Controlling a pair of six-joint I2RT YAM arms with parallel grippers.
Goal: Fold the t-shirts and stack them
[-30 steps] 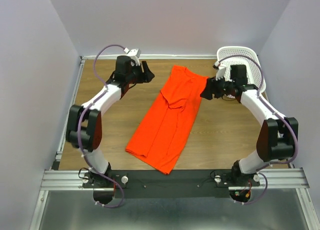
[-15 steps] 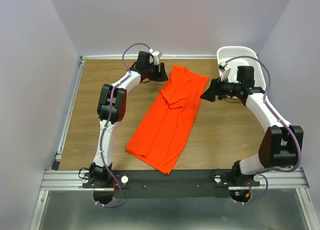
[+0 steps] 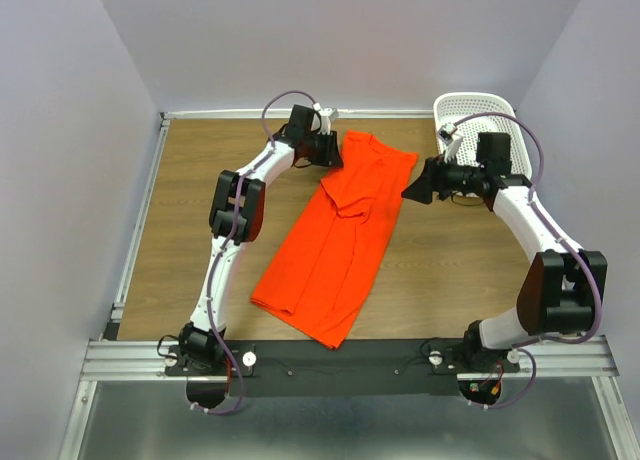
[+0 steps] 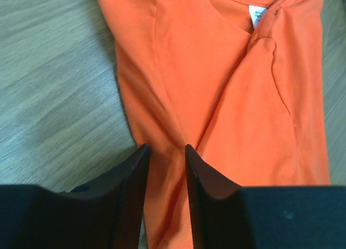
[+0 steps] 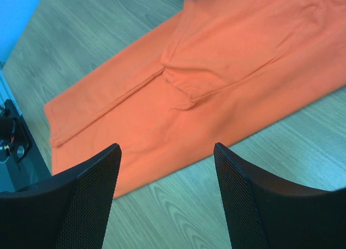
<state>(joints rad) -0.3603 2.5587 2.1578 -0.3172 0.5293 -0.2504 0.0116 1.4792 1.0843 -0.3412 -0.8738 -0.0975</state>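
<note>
Orange t-shirt (image 3: 335,245) lies flat on the table (image 3: 190,180), long axis running from far-right collar to near-left hem. Left gripper (image 4: 165,151) is at the collar end's left edge, jaws nearly together; can't tell if it's pinching cloth. Right gripper (image 5: 167,149) gapes empty just right of the collar end.

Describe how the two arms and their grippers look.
The left arm and right arm are alike: white link shells, black joints, a lilac cable looping alongside. The left gripper has smooth black fingers; the right gripper has black fingers with mesh-textured faces.
</note>
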